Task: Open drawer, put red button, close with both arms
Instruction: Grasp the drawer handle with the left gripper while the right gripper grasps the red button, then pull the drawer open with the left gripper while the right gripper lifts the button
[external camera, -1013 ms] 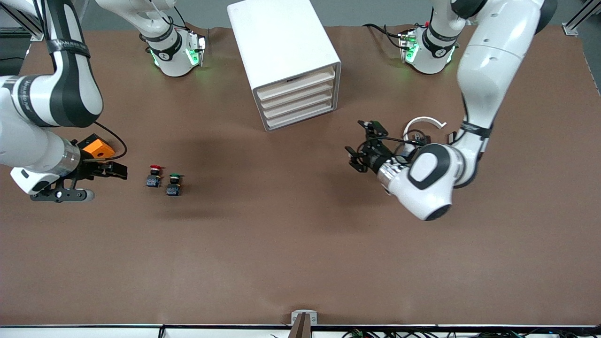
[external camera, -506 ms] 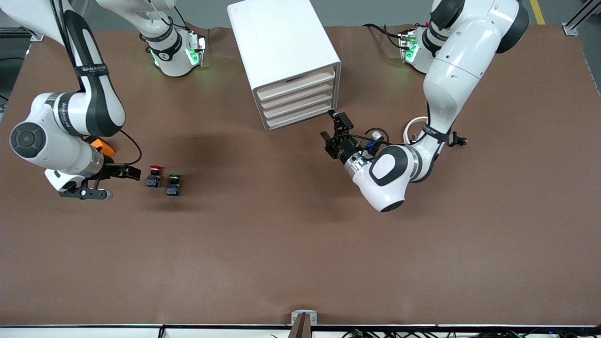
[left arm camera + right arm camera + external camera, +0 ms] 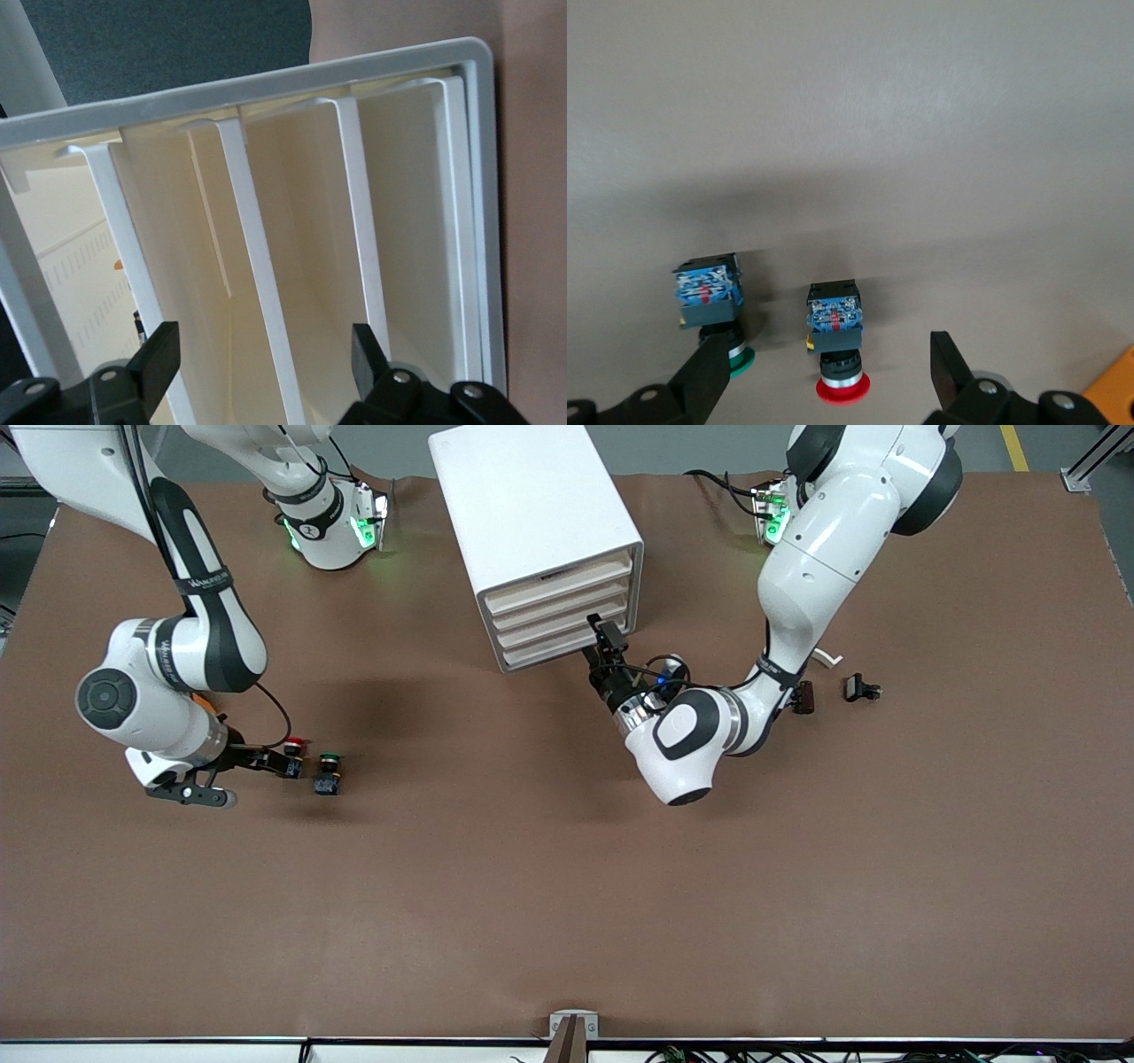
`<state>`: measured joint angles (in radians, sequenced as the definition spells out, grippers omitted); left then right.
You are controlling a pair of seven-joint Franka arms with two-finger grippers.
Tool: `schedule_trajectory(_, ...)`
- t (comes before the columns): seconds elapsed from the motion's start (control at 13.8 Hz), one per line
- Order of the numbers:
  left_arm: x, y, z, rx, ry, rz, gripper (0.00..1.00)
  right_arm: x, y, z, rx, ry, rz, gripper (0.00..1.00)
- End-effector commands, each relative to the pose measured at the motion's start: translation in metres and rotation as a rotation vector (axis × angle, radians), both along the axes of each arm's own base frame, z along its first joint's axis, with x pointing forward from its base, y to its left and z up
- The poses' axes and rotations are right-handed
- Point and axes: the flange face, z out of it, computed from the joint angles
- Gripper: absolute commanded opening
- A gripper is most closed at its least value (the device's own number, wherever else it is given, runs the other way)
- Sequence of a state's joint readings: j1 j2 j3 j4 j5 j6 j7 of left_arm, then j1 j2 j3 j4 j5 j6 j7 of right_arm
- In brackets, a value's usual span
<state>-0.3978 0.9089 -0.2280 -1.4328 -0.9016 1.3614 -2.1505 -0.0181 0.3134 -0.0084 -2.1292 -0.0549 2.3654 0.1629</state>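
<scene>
The red button (image 3: 836,345) lies on its side on the brown table, red cap (image 3: 294,742) showing, toward the right arm's end. My right gripper (image 3: 830,379) is well above the table and open, one finger on each side of the button without touching it. The white drawer cabinet (image 3: 532,505) stands at the middle of the table near the bases, all its drawers (image 3: 558,615) closed. My left gripper (image 3: 606,641) is right at the lower drawer fronts (image 3: 301,221). It is open, and a white drawer lip runs between its fingers (image 3: 159,354).
A green-capped button (image 3: 328,771) lies beside the red one, a little nearer the front camera, just outside one right finger (image 3: 709,381). Two small black parts (image 3: 858,688) and a white curved piece (image 3: 828,657) lie toward the left arm's end.
The left arm swung in from its end of the table, bringing its gripper up to the drawer fronts. The right gripper came down until its fingers flank the red button.
</scene>
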Motion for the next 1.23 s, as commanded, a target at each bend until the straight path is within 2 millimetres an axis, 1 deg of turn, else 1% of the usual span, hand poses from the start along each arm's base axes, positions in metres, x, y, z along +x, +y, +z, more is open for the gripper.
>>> schedule_trajectory(0.0, -0.013, -0.019, 0.002, 0.008, 0.034, -0.015, 0.74, -0.006, 0.002, -0.023, -0.013, 0.026, -0.006, 1.0)
schedule_trajectory(0.07, -0.018, -0.025, 0.0, 0.001, 0.047, -0.011, 0.68, -0.008, 0.002, -0.033, -0.013, 0.044, -0.005, 1.0)
schedule_trajectory(0.14, -0.02, -0.026, -0.002, 0.002, 0.055, -0.009, 0.67, -0.009, 0.002, -0.041, -0.012, 0.057, -0.006, 1.0)
schedule_trajectory(0.22, -0.026, -0.029, -0.004, 0.006, 0.061, -0.016, 0.67, -0.011, 0.002, -0.049, -0.012, 0.071, -0.006, 1.0)
schedule_trajectory(0.43, -0.042, -0.043, -0.008, 0.028, 0.073, -0.043, 0.67, -0.011, 0.005, -0.063, -0.012, 0.086, -0.002, 1.0)
schedule_trajectory(0.58, -0.052, -0.048, -0.015, 0.052, 0.09, -0.059, 0.67, -0.01, 0.006, -0.082, -0.009, 0.071, 0.005, 1.0)
schedule_trajectory(0.65, -0.057, -0.051, -0.016, 0.063, 0.095, -0.066, 0.67, -0.01, 0.006, -0.09, -0.008, 0.063, 0.004, 1.0)
schedule_trajectory(0.72, -0.057, -0.05, -0.018, 0.074, 0.103, -0.064, 0.66, -0.01, 0.007, -0.095, -0.007, 0.062, 0.006, 1.0)
schedule_trajectory(0.8, -0.059, -0.049, -0.021, 0.082, 0.111, -0.064, 0.56, -0.01, 0.007, -0.095, -0.007, 0.063, 0.006, 0.9)
schedule_trajectory(0.87, -0.061, -0.049, -0.022, 0.086, 0.115, -0.066, 0.51, -0.01, 0.007, -0.094, -0.007, 0.063, 0.006, 0.74)
schedule_trajectory(0.94, -0.06, -0.048, -0.022, 0.09, 0.116, -0.063, 0.39, -0.01, 0.007, -0.094, -0.007, 0.063, 0.006, 0.6)
schedule_trajectory(1.01, -0.057, -0.046, -0.022, 0.103, 0.118, -0.057, 0.22, -0.008, 0.006, -0.093, -0.008, 0.063, 0.006, 0.52)
schedule_trajectory(1.09, -0.051, -0.043, -0.021, 0.116, 0.12, -0.045, 0.11, -0.007, 0.006, -0.092, -0.008, 0.063, 0.006, 0.44)
schedule_trajectory(1.16, -0.047, -0.039, -0.02, 0.121, 0.115, -0.038, 0.08, -0.007, 0.006, -0.091, -0.008, 0.062, 0.006, 0.39)
